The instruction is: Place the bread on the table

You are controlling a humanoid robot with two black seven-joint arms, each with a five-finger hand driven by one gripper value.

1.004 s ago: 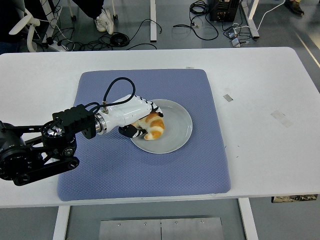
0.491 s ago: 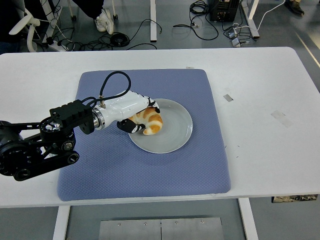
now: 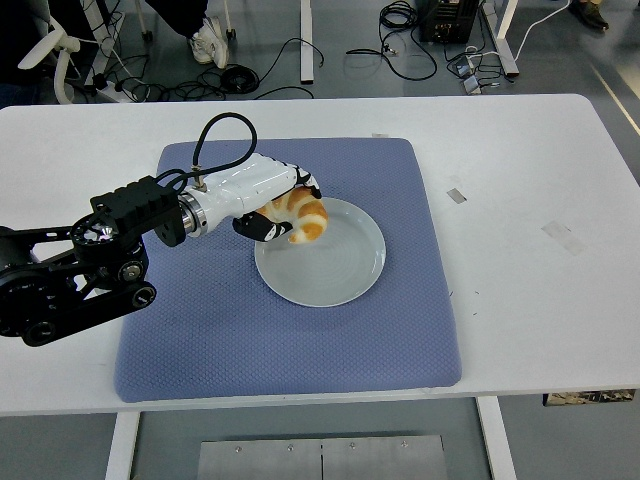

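**Golden bread held over plate rim**

White-shelled left hand (image 3: 272, 202) is curled around the bread (image 3: 303, 217), fingers wrapped over the top and a dark thumb part under the left side. Bread is a croissant-type piece, orange-brown with pale patches. It sits over the upper-left part of the plate (image 3: 345, 272), looks raised off the plate surface, though contact can't be ruled out from this angle.

Plate is grey, round, nothing else on it, roughly frame centre. It rests on the blue mat (image 3: 400, 330), which covers the middle of the white table (image 3: 530, 180).

Left arm (image 3: 80, 275) comes in from the left edge, black links low left, black cable looping up above the wrist. Right arm not visible.

Small tape bits on the bare table right of the mat. Floor at the top of frame shows cables and a person's shoe (image 3: 210, 42) in the upper left.
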